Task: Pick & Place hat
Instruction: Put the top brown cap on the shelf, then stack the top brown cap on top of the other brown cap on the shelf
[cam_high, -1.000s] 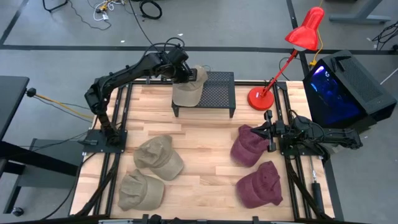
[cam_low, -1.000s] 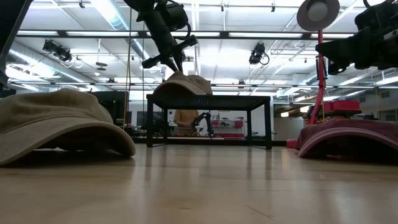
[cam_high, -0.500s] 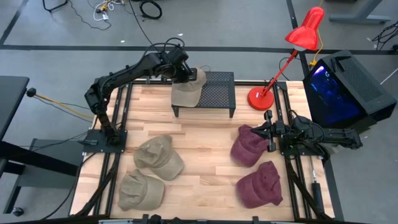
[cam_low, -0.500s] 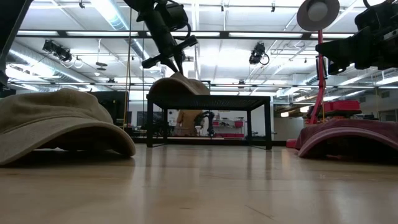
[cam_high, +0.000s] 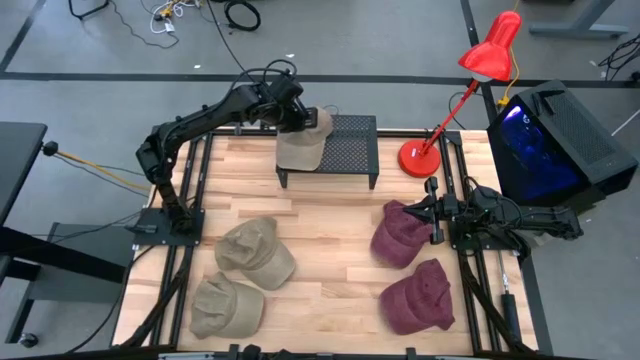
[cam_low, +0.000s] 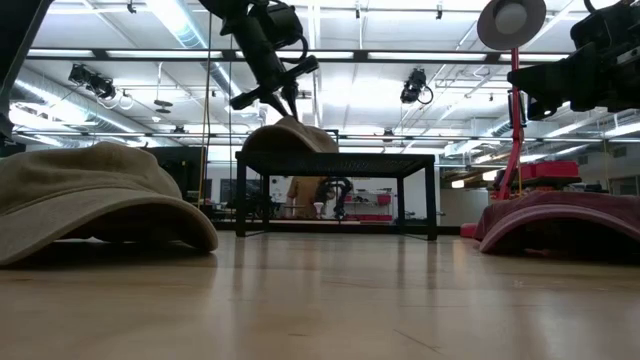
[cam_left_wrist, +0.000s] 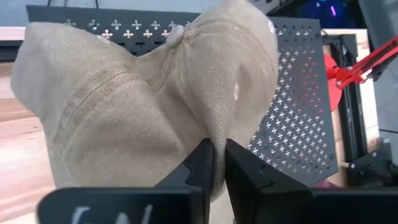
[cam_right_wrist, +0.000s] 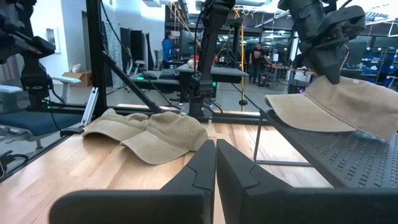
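A tan hat (cam_high: 300, 148) lies on the left part of a black perforated rack (cam_high: 350, 150) at the table's far side; in the low view the tan hat (cam_low: 290, 138) sits on the rack top (cam_low: 380, 157), with its brim drooping at the rack's left end. My left gripper (cam_high: 305, 118) (cam_left_wrist: 219, 146) is above the crown, shut on the hat. My right gripper (cam_high: 436, 212) (cam_right_wrist: 215, 144) waits shut at the table's right side, beside a maroon hat (cam_high: 400, 235), touching nothing. My left gripper pinches a raised fold of the crown fabric (cam_left_wrist: 216, 121) between its two fingers (cam_left_wrist: 202, 158), near the hat's top button. It comes slanting down from above and from the table's left. The hat rests on the rack top, with the pinched fabric drawn up into a ridge.
Two more tan hats (cam_high: 255, 252) (cam_high: 227, 305) lie near the left side of the table, and a second maroon hat (cam_high: 418, 297) lies near the right. A red desk lamp (cam_high: 420, 158) stands just right of the rack. Bare wood lies between the hat groups.
The tan hat is still on the rack top, and its brim still droops at the rack's left end. My left gripper has stayed shut on the crown.
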